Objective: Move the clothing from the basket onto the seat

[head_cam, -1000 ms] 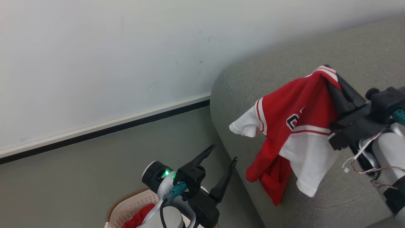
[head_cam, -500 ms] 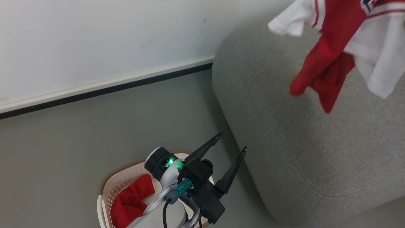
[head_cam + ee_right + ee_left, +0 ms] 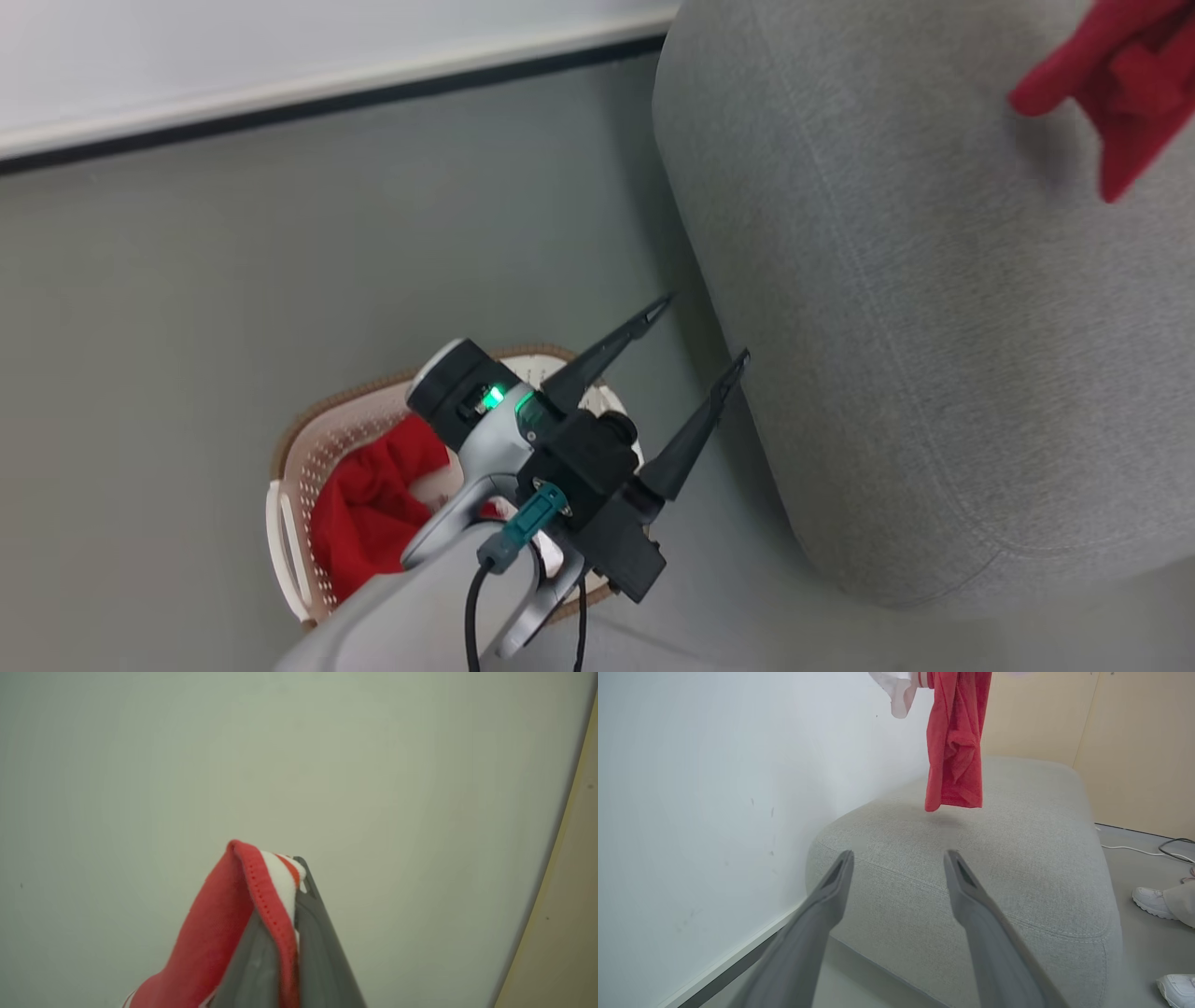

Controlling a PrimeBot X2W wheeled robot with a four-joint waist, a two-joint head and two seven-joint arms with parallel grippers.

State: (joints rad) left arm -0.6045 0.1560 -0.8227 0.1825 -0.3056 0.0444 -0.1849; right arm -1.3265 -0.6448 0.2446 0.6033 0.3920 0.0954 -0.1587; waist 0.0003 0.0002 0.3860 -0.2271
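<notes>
- The red jersey [image 3: 955, 756] hangs just above the sofa [image 3: 971, 896], pinched in the closed right gripper [image 3: 285, 877] and not yet released.
- The head camera has dipped, sending the jersey to 1 o'clock and the basket [image 3: 289, 439] up the picture.
- A second red garment [image 3: 373, 495] waits inside, near the open, empty left gripper [image 3: 706, 328], and is likely the next pick.

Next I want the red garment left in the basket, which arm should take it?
Left. The left gripper is open and empty by the basket with the red garment; the right gripper is shut on a shirt hanging above the sofa.
</notes>
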